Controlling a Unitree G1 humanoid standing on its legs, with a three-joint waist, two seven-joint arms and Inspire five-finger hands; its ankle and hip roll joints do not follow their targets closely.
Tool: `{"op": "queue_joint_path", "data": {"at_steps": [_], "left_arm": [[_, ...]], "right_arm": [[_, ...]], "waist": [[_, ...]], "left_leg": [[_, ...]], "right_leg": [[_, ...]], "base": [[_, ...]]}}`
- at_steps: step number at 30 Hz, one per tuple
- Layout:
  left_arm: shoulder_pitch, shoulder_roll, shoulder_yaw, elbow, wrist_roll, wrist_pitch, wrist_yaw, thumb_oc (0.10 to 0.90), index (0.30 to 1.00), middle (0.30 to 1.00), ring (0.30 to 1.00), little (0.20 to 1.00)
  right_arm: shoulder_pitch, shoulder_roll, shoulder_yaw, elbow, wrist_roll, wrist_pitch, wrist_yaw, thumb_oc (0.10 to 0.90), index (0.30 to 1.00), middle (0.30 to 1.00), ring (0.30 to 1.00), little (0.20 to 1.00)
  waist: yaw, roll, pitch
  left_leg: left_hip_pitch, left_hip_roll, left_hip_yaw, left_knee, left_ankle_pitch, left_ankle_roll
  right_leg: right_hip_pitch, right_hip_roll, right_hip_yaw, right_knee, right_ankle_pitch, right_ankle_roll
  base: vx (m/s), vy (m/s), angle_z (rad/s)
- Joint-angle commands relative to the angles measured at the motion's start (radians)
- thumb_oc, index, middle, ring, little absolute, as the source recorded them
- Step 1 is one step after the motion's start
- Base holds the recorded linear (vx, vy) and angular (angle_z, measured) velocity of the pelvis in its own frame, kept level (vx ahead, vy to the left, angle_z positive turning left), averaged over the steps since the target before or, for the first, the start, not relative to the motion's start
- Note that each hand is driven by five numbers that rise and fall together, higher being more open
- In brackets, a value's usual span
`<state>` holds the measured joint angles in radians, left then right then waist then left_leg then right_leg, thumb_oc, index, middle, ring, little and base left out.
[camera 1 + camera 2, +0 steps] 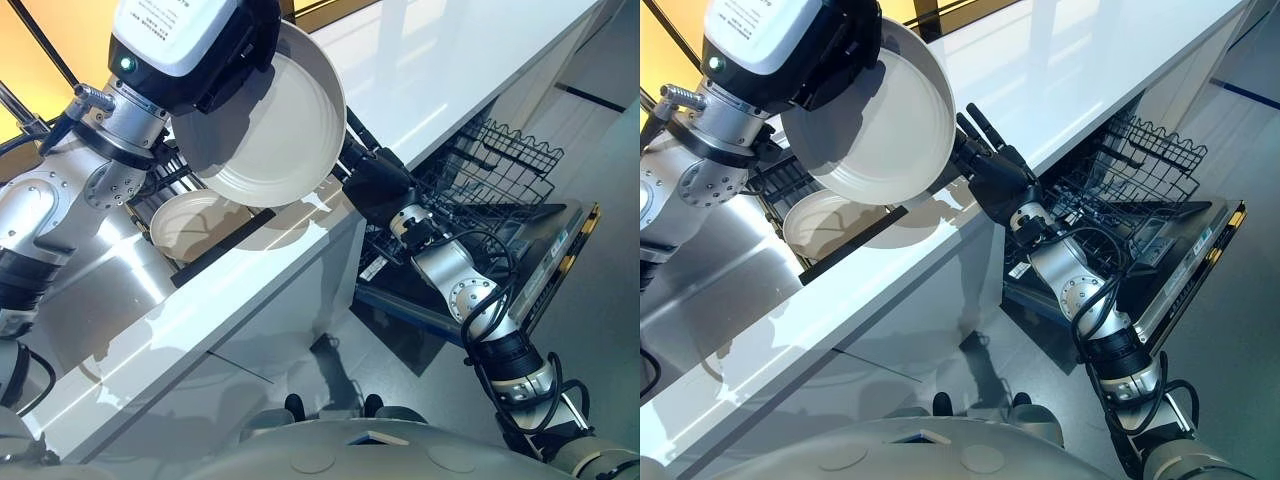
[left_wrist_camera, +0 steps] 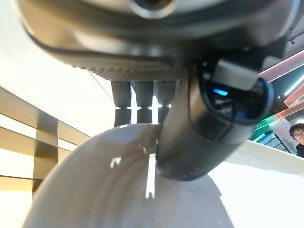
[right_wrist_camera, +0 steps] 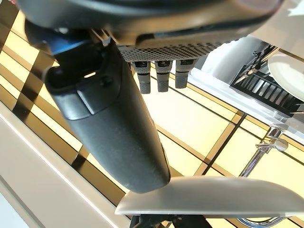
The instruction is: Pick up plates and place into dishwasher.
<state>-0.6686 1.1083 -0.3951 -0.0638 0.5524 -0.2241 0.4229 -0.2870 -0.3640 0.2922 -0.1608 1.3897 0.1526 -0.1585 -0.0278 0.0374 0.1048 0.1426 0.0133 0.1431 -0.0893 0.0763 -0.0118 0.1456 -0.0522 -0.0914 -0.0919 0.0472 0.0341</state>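
My left hand (image 1: pixel 232 52) holds a white plate (image 1: pixel 270 120) tilted up in the air above the counter. In the left wrist view the thumb (image 2: pixel 199 137) presses on the plate's face (image 2: pixel 95 190) and the fingers curl behind its rim. My right hand (image 1: pixel 995 175) is beside the plate's lower right edge, fingers straight and open, holding nothing. Its wrist view shows the plate's rim (image 3: pixel 213 197) just past the thumb (image 3: pixel 114 118). A second white plate (image 1: pixel 195 222) lies in a dark drying rack under the raised one.
A long white counter (image 1: pixel 450 70) runs across the scene. The dishwasher stands open at the right, its wire rack (image 1: pixel 500 170) pulled out over the lowered door (image 1: pixel 560 250). A chrome faucet (image 3: pixel 261 152) rises by the sink. A person (image 2: pixel 298 136) stands beyond the counter.
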Motion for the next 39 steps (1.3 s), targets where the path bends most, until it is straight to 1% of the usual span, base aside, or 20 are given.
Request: {"op": "queue_joint_path", "data": {"at_steps": [1, 4, 6, 12, 16, 21, 27, 30, 33, 35, 36, 39], "left_arm": [[-0.158, -0.002, 0.038, 0.091, 0.005, 0.077, 0.091, 0.100, 0.300, 0.300, 0.300, 0.200], [-0.134, -0.014, 0.058, 0.108, 0.030, 0.072, 0.093, 0.100, 0.300, 0.300, 0.300, 0.200], [-0.122, -0.017, 0.067, 0.120, 0.037, 0.073, 0.092, 0.100, 0.300, 0.300, 0.300, 0.200], [-0.107, -0.031, 0.072, 0.133, 0.042, 0.091, 0.095, 0.100, 0.300, 0.300, 0.300, 0.200], [-0.107, -0.033, 0.071, 0.139, 0.039, 0.091, 0.094, 0.100, 0.300, 0.300, 0.300, 0.200], [-0.108, -0.029, 0.064, 0.131, 0.032, 0.083, 0.100, 0.100, 0.300, 0.300, 0.300, 0.200], [-0.116, -0.052, 0.043, 0.114, 0.044, 0.078, 0.112, 0.100, 0.300, 0.300, 0.300, 0.200], [-0.116, -0.061, 0.034, 0.090, 0.059, 0.083, 0.103, 0.100, 0.300, 0.300, 0.300, 0.200], [-0.123, -0.066, 0.023, 0.076, 0.063, 0.090, 0.090, 0.100, 0.300, 0.300, 0.300, 0.200], [-0.133, -0.067, 0.005, 0.076, 0.058, 0.083, 0.093, 0.100, 0.300, 0.300, 0.300, 0.200], [-0.138, -0.072, -0.008, 0.075, 0.069, 0.082, 0.099, 0.100, 0.300, 0.300, 0.300, 0.200], [-0.150, -0.077, -0.033, 0.065, 0.087, 0.073, 0.107, 0.100, 0.300, 0.300, 0.300, 0.200]], "right_arm": [[-0.150, 0.025, -0.049, -0.135, -0.113, -0.165, 0.108, 0.800, 0.900, 0.900, 0.900, 0.900], [-0.166, 0.020, -0.066, -0.165, -0.246, -0.203, 0.120, 0.800, 0.900, 0.900, 0.900, 0.900], [-0.172, 0.016, -0.073, -0.182, -0.312, -0.209, 0.130, 0.800, 0.900, 0.900, 0.900, 0.900], [-0.184, 0.015, -0.070, -0.180, -0.344, -0.173, 0.127, 0.800, 0.900, 0.900, 0.900, 0.900], [-0.189, 0.014, -0.062, -0.170, -0.351, -0.158, 0.123, 0.800, 0.900, 0.900, 0.900, 0.900], [-0.187, 0.007, -0.050, -0.158, -0.364, -0.111, 0.124, 0.800, 0.900, 0.900, 0.900, 0.900], [-0.181, 0.013, -0.022, -0.130, -0.382, -0.061, 0.112, 0.800, 0.900, 0.900, 0.900, 0.900], [-0.178, 0.013, 0.001, -0.117, -0.361, -0.020, 0.112, 0.800, 0.900, 0.900, 0.900, 0.900], [-0.179, 0.015, 0.021, -0.113, -0.349, 0.005, 0.113, 0.800, 0.900, 0.900, 0.900, 0.900], [-0.182, 0.019, 0.037, -0.107, -0.331, 0.037, 0.106, 0.800, 0.900, 0.900, 0.900, 0.900], [-0.181, 0.021, 0.048, -0.099, -0.300, 0.063, 0.098, 0.800, 0.900, 0.900, 0.900, 0.900], [-0.176, 0.023, 0.066, -0.078, -0.240, 0.094, 0.078, 0.800, 0.900, 0.900, 0.900, 0.900]], "waist": [[-0.001, -0.009, -0.094], [0.000, -0.007, -0.092], [0.001, -0.004, -0.093], [0.003, 0.000, -0.092], [0.006, -0.001, -0.093], [0.007, -0.002, -0.092], [0.006, -0.005, -0.091], [0.007, -0.006, -0.090], [0.007, -0.007, -0.089], [0.009, -0.008, -0.089], [0.009, -0.008, -0.088], [0.009, -0.011, -0.087]], "left_leg": [[0.025, -0.065, 0.004, 0.004, -0.119, 0.031], [0.024, -0.066, 0.002, 0.005, -0.119, 0.032], [0.023, -0.066, 0.001, 0.005, -0.119, 0.032], [0.022, -0.066, 0.000, 0.007, -0.120, 0.031], [0.022, -0.065, -0.001, 0.007, -0.119, 0.030], [0.022, -0.064, -0.004, 0.008, -0.118, 0.028], [0.021, -0.062, -0.009, 0.008, -0.115, 0.027], [0.022, -0.060, -0.010, 0.008, -0.115, 0.025], [0.021, -0.059, -0.013, 0.008, -0.114, 0.025], [0.020, -0.059, -0.015, 0.008, -0.112, 0.024], [0.021, -0.059, -0.016, 0.007, -0.112, 0.024], [0.020, -0.059, -0.017, 0.008, -0.111, 0.024]], "right_leg": [[-0.008, 0.037, -0.039, 0.030, -0.054, 0.036], [-0.009, 0.037, -0.040, 0.029, -0.054, 0.034], [-0.010, 0.037, -0.039, 0.030, -0.055, 0.033], [-0.009, 0.038, -0.040, 0.029, -0.057, 0.031], [-0.009, 0.038, -0.043, 0.029, -0.057, 0.031], [-0.009, 0.040, -0.044, 0.030, -0.059, 0.029], [-0.010, 0.043, -0.040, 0.032, -0.060, 0.027], [-0.008, 0.044, -0.042, 0.032, -0.062, 0.026], [-0.008, 0.045, -0.043, 0.034, -0.064, 0.025], [-0.008, 0.046, -0.047, 0.036, -0.065, 0.024], [-0.007, 0.046, -0.048, 0.037, -0.066, 0.024], [-0.007, 0.046, -0.050, 0.039, -0.068, 0.023]], "base": [[0.00, 0.000, 0.00], [0.00, 0.000, 0.00], [0.00, 0.000, 0.00], [0.00, 0.000, 0.00], [0.00, 0.000, 0.00], [0.00, 0.000, 0.00], [0.00, 0.000, 0.00], [0.00, 0.000, 0.00], [0.00, 0.000, 0.00], [0.00, 0.000, 0.00], [0.01, -0.013, 0.03], [0.01, -0.013, 0.04]]}}
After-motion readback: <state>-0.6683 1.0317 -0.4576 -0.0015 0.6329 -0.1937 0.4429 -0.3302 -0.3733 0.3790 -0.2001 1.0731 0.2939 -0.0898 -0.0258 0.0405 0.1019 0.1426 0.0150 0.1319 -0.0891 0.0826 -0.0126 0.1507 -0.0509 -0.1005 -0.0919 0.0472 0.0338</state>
